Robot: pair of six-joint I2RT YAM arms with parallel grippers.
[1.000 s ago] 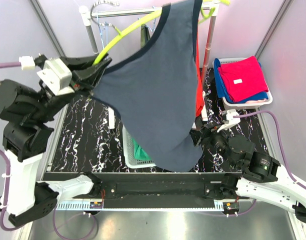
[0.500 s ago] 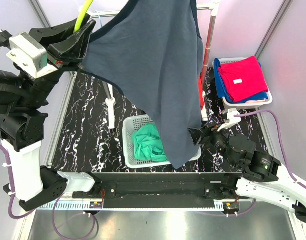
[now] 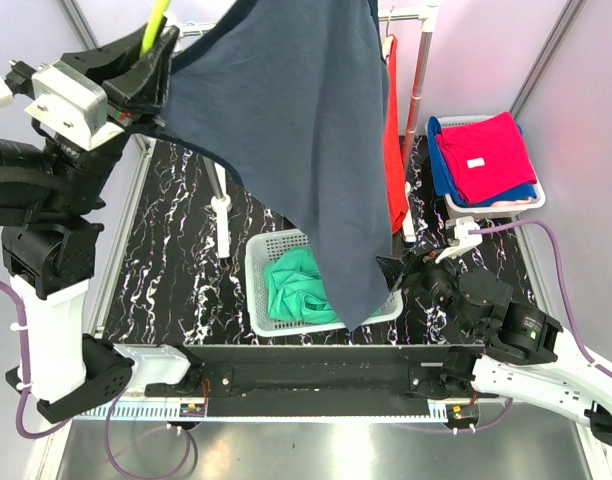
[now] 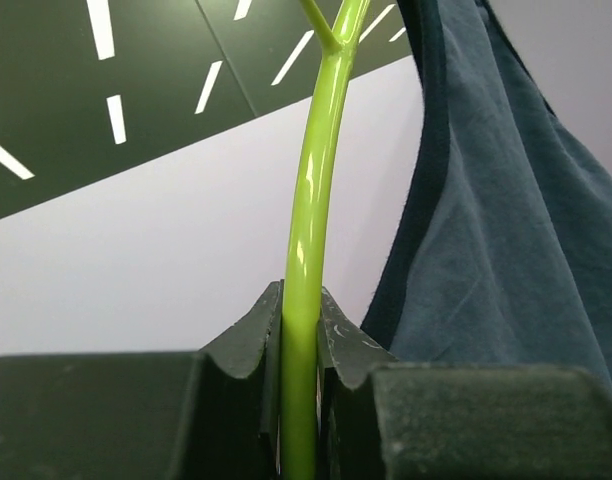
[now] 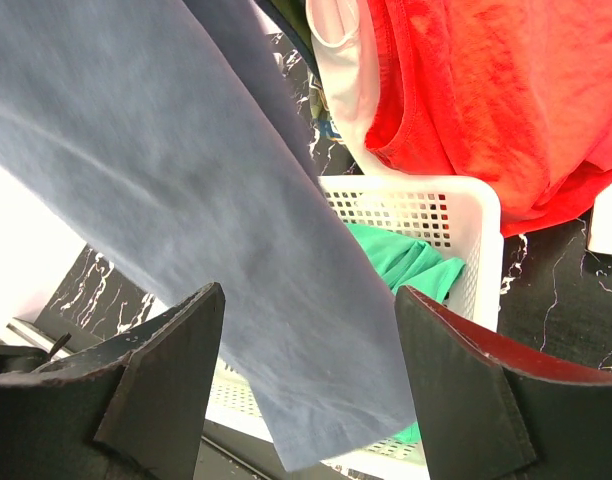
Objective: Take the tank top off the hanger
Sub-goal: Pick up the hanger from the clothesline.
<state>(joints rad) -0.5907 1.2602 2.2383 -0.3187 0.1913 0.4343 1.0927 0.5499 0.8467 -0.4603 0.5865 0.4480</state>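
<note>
A dark blue tank top (image 3: 306, 130) hangs from a lime green hanger (image 3: 156, 22), whose rod also shows in the left wrist view (image 4: 311, 230). My left gripper (image 3: 151, 70) is shut on the hanger rod and holds it high at the upper left. The tank top (image 4: 496, 250) drapes to its right. Its lower hem (image 5: 316, 400) hangs over the white basket, in front of my right gripper (image 3: 396, 272). The right gripper is open, its jaws wide on either side of the hem, not touching it.
A white basket (image 3: 258, 290) holds a green garment (image 3: 291, 290) at the table's middle. A red garment (image 3: 394, 140) hangs on the rack (image 3: 421, 60) behind. A second basket (image 3: 531, 200) at the right holds folded red and blue clothes.
My left gripper has lifted the hanger up and to the left, so the tank top hangs more steeply and its hem still hangs over the basket. The right arm has hardly moved.
</note>
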